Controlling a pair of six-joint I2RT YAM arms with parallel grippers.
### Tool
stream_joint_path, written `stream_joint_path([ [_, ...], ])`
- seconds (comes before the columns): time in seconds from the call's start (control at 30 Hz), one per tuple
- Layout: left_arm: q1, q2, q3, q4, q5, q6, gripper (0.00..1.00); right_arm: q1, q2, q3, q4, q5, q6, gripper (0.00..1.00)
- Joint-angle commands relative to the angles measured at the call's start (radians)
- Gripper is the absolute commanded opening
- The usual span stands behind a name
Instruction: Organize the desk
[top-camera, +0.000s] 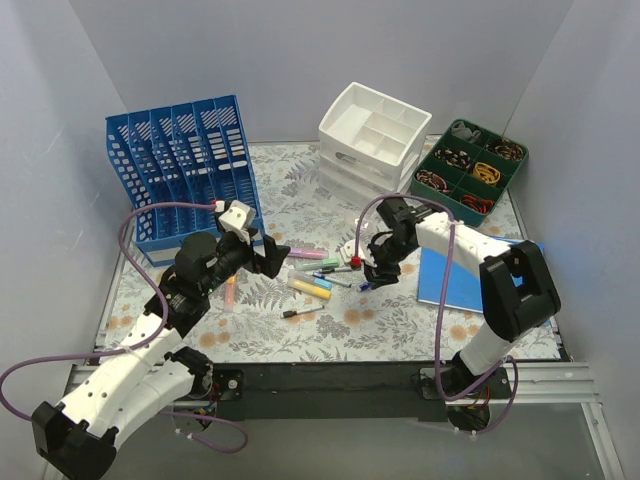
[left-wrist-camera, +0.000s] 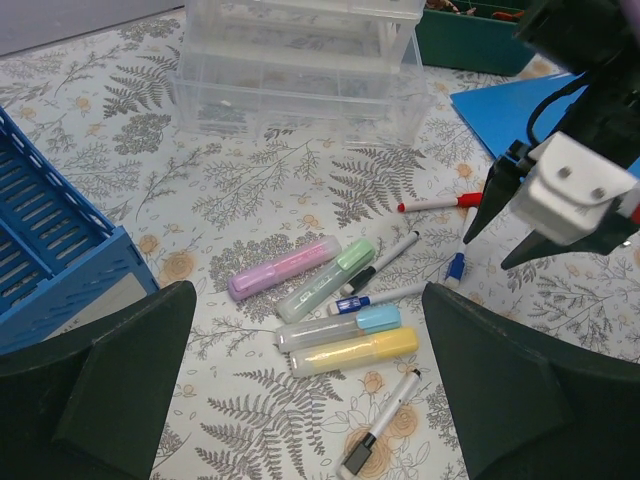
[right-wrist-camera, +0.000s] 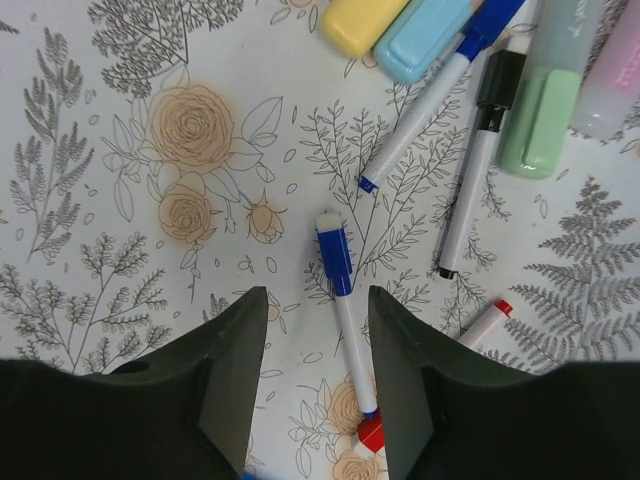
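Closest in, the left arm (top-camera: 130, 370) extends from the near-left corner of the tabletop (top-camera: 400, 330), its jaws spread wide above the print and facing a loose cluster of highlighters (left-wrist-camera: 345, 328) right of the blue file rack (top-camera: 185, 165). Past the cluster, the right arm (top-camera: 460, 238) holds its jaws part-open, low over the tabletop's middle, straddling a blue-capped marker (right-wrist-camera: 340, 290) without gripping it. A red-capped marker (right-wrist-camera: 485, 322) lies just beside; closing could snag it, or roll the thin blue one away. With both arms crowding one patch, a bump looks possible.
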Motion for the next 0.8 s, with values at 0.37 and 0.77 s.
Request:
stream_joint_path([
  [0.37, 0.008, -0.029, 0.002, -0.009, -0.016, 0.020, 0.98, 0.048, 0.156, 0.028, 0.084, 0.194, 0.039, 0.49],
  [0.77, 0.007, -0.032, 0.002, -0.009, -0.014, 0.020, 0.98, 0.057, 0.164, -0.004, 0.110, 0.228, 0.056, 0.33],
])
